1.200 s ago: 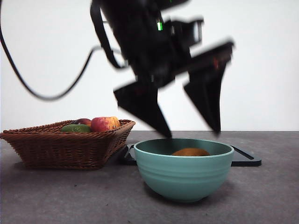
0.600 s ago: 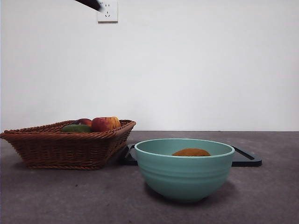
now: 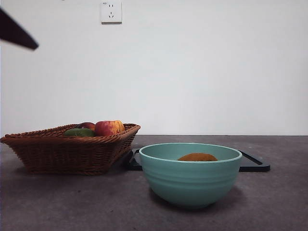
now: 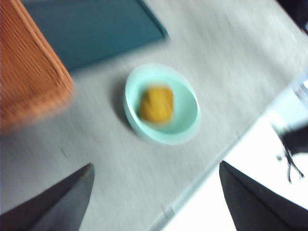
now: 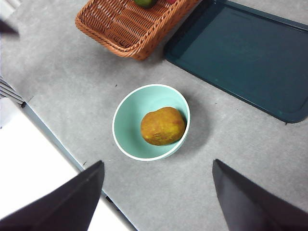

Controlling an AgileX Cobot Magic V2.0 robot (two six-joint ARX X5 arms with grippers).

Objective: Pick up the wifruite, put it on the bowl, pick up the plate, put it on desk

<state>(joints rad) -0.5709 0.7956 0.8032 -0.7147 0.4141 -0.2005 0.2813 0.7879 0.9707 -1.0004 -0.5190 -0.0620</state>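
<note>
Arm gone from above the bowl (image 3: pixel 190 173) (black tip (image 3: pixel 17 32) top-left now).

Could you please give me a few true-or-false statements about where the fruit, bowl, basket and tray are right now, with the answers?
1. The brown fruit lies inside the bowl. True.
2. The bowl stands on the black tray. False: it stands on the desk, apart from the tray.
3. The wicker basket is empty. False: it holds a red-and-yellow fruit and a green one.
4. Both the left gripper and the right gripper are open and hold nothing. True.
5. A gripper is reaching into the bowl. False: both are high above it.
</note>
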